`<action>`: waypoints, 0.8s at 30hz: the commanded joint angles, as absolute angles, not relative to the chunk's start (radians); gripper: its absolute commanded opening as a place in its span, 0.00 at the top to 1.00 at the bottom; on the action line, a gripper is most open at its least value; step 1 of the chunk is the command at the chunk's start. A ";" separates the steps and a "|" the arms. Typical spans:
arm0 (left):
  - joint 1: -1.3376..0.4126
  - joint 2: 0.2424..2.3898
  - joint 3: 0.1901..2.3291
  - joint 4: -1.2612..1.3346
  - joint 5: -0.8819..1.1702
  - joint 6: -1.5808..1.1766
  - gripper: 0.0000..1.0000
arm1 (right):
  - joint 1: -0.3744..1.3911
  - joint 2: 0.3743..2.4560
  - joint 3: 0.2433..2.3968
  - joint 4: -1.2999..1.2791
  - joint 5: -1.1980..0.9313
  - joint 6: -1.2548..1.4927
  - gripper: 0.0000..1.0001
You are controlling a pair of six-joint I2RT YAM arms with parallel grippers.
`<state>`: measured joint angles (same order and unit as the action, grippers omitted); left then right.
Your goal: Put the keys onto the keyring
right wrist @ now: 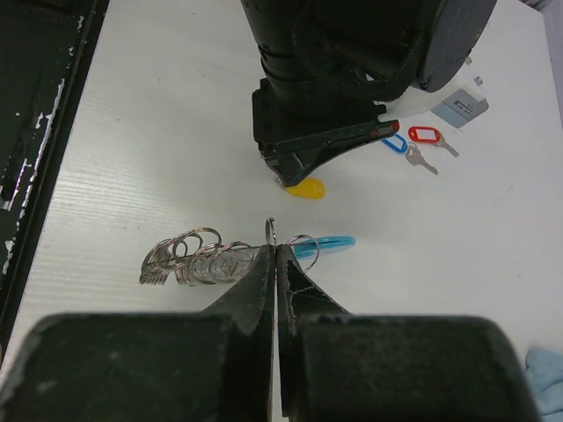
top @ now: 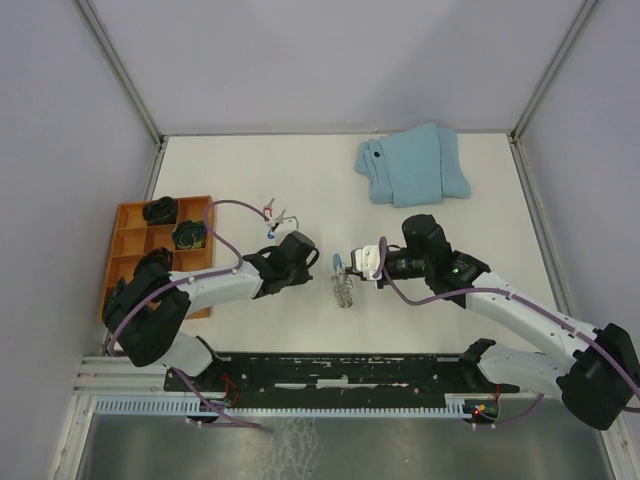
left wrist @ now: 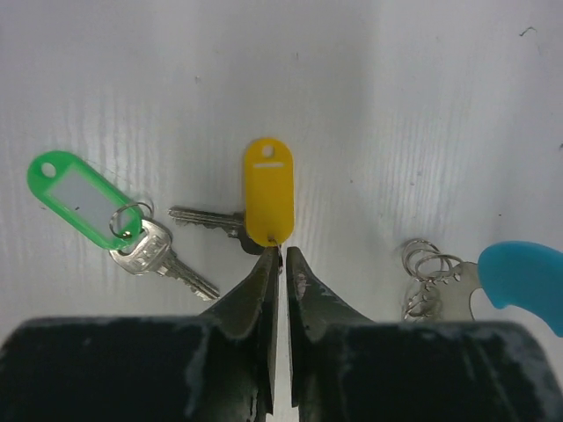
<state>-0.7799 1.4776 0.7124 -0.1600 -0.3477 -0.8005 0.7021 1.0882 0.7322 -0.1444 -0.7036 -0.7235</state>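
My left gripper [left wrist: 283, 251] is shut on the small ring of the yellow-tagged key [left wrist: 268, 189], which lies on the white table. A green-tagged key [left wrist: 79, 195] lies just left of it. The keyring [left wrist: 428, 277], silver wire coils with a bright blue plastic section [left wrist: 523, 274], lies to the right. My right gripper [right wrist: 275, 246] is shut on a wire loop of the keyring [right wrist: 189, 259] next to its blue section [right wrist: 327, 243]. The two grippers [top: 318, 262] [top: 354, 268] face each other at mid-table. Red-tagged [right wrist: 425, 135] and blue-tagged [right wrist: 395, 143] keys lie beyond the left gripper.
An orange compartment tray [top: 128, 240] holding dark items stands at the left edge. A folded light-blue cloth [top: 415, 165] lies at the back right. A black rail [top: 330, 370] runs along the near edge. Grey walls close the sides.
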 commanded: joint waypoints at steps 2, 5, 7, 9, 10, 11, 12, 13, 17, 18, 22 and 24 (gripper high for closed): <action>-0.795 1.473 0.717 -0.100 -0.304 -0.882 0.80 | 0.699 1.060 0.740 -0.116 -0.712 -0.736 0.99; -0.794 1.449 0.738 -0.130 -0.301 -0.854 0.70 | 0.699 1.055 0.742 -0.126 -0.705 -0.740 0.99; -0.793 1.419 0.752 -0.145 -0.299 -0.808 0.62 | 0.699 1.051 0.743 -0.134 -0.698 -0.745 0.99; -0.790 1.397 0.766 -0.173 -0.313 -0.748 0.60 | 0.698 1.047 0.743 -0.138 -0.691 -0.748 0.99; -0.786 1.391 0.773 -0.191 -0.325 -0.725 0.60 | 0.699 1.047 0.742 -0.139 -0.690 -0.750 0.99; -0.778 1.390 0.780 -0.207 -0.326 -0.704 0.59 | 0.699 1.048 0.742 -0.140 -0.689 -0.749 0.99; -0.767 1.392 0.788 -0.214 -0.308 -0.676 0.59 | 0.698 1.048 0.742 -0.139 -0.690 -0.750 0.99; -0.758 1.402 0.795 -0.221 -0.286 -0.652 0.59 | 0.699 1.048 0.743 -0.139 -0.690 -0.750 0.99; -0.748 1.472 0.847 -0.244 -0.235 -0.582 0.59 | 0.699 1.052 0.742 -0.140 -0.691 -0.750 0.99; -0.749 1.494 0.863 -0.253 -0.234 -0.565 0.59 | 0.699 1.052 0.742 -0.141 -0.692 -0.750 0.99; -0.739 1.570 0.926 -0.256 -0.220 -0.521 0.59 | 0.698 1.049 0.742 -0.141 -0.692 -0.750 0.99; -0.729 1.589 0.938 -0.232 -0.199 -0.517 0.59 | 0.699 1.047 0.742 -0.142 -0.692 -0.750 0.99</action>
<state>-0.7456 1.5547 0.8825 -0.2481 -0.2394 -0.5972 0.7021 1.0740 0.7322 -0.1669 -0.6907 -0.7387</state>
